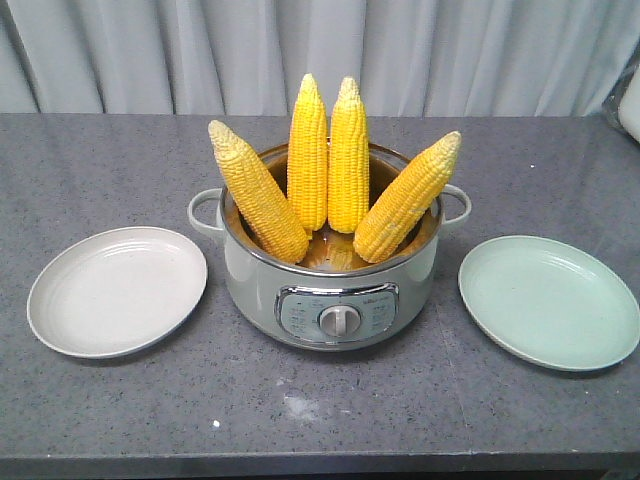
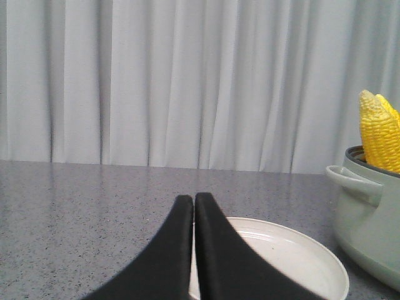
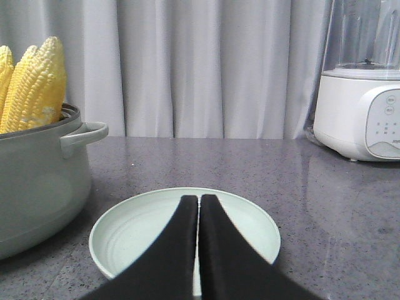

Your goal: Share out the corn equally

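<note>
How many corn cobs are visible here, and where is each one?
4, all standing in the pot: the left cob leaning left, two middle cobs upright, the right cob leaning right. More could lie hidden inside.

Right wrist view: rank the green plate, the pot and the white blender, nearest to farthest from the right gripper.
1. Green plate, directly beneath the right gripper.
2. Pot, to the left.
3. White blender, far back right.
</note>
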Motion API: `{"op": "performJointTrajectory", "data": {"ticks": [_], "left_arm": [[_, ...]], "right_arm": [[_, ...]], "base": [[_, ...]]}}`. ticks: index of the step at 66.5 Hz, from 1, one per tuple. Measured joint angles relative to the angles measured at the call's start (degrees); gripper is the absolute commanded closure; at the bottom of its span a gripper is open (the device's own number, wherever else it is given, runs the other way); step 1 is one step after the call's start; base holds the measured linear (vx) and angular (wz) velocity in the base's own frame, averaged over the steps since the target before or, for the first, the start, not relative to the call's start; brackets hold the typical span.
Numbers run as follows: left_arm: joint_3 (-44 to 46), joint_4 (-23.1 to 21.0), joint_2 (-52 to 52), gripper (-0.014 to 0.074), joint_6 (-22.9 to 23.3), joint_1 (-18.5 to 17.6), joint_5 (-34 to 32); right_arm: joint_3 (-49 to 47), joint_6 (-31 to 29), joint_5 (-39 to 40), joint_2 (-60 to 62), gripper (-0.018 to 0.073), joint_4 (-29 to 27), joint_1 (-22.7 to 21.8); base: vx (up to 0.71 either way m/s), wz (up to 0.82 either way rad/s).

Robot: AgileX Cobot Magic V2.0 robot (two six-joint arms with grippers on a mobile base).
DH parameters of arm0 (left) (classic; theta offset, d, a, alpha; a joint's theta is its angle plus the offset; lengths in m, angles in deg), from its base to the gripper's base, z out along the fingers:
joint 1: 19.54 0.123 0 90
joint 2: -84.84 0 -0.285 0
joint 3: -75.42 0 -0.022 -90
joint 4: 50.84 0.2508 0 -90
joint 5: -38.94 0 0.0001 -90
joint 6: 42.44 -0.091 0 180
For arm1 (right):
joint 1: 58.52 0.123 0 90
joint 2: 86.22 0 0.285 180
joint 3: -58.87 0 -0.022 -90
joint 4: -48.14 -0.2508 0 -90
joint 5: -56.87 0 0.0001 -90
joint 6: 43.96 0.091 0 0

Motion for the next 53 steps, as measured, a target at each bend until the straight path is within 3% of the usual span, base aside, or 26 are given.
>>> {"op": "performJointTrajectory", "data": {"ticks": [40,53], "left_arm": [[0.0,0.0,0.0,0.0603,0.0,0.0,-0.9],[9.6,0.0,-0.6,0.0603,0.0,0.0,8.1]], "right_arm": [[-0.4,0.0,2.7,0.0,0.0562,0.0,0.0],[-12.3,0.0,-7.3,-1.3,0.0562,0.0,0.0]], "base": [[0.00,0.00],[0.00,0.00]]}}
